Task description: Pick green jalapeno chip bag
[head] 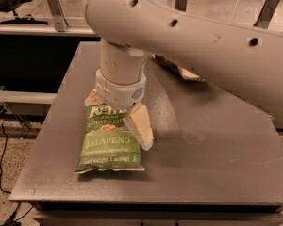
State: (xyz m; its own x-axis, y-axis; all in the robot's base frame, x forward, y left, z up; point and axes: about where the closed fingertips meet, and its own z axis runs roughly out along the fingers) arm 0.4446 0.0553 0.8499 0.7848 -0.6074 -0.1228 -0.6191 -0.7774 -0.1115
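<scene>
Green jalapeno chip bag (109, 142) straddled, not yet pinched

Lies flat and label-up on the front-left part of the table (217, 173), bottom seam toward the table's front edge. Presents only its broad face upward, so calls for a pinch across the width rather than a scoop from below.

Gripper (118, 121) low over that same front-left part of the table, wrist aimed straight down from the arm (203, 36) reaching in across the table's right side. Fingers (139, 128) spread and clasping nothing: one pale finger down past the bag's right edge, the other seemingly at its upper left corner, though mostly hidden behind the wrist. Looks set that way to bracket the bag's upper half before closing.

Tan snack packet (181, 70) at the table's far side, partly behind the arm, well apart from the target and unlikely to interfere.

Judged as approach nearly done, with closing and lifting to follow.
</scene>
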